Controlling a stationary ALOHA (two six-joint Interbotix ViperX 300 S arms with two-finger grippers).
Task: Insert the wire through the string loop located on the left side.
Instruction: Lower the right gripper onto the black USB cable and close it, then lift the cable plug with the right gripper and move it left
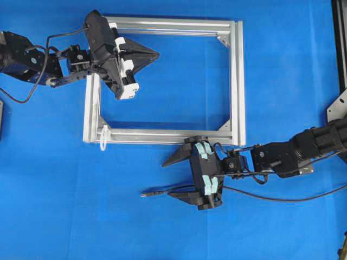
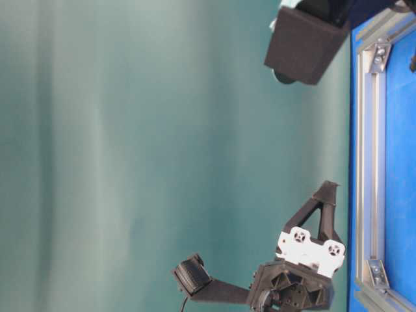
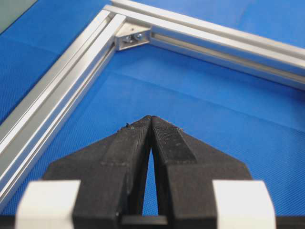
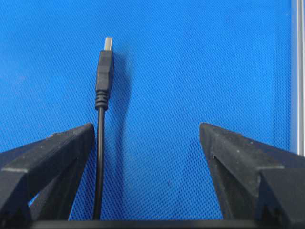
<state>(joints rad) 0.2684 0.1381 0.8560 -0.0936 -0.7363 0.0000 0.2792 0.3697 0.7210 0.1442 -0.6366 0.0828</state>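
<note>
The wire (image 1: pixel 271 198) lies on the blue mat and runs in from the right. Its plug tip (image 1: pixel 144 193) points left, below the silver frame (image 1: pixel 237 81). My right gripper (image 1: pixel 169 179) is open around the wire near the plug. In the right wrist view the wire (image 4: pixel 99 162) passes beside one finger (image 4: pixel 62 148) without being pinched, and the plug (image 4: pixel 104 71) lies ahead of my right gripper (image 4: pixel 147 129). The white string loop (image 1: pixel 103 138) hangs on the frame's lower left corner. My left gripper (image 1: pixel 156 54) is shut and empty over the frame's upper left part, and its tip (image 3: pixel 151 119) hovers over the mat.
The rectangular aluminium frame lies flat with corner brackets (image 3: pixel 131 38) inside it. A black post stands at the right edge (image 1: pixel 340 43). In the table-level view my left gripper (image 2: pixel 327 190) hangs beside the frame rail (image 2: pixel 369 162).
</note>
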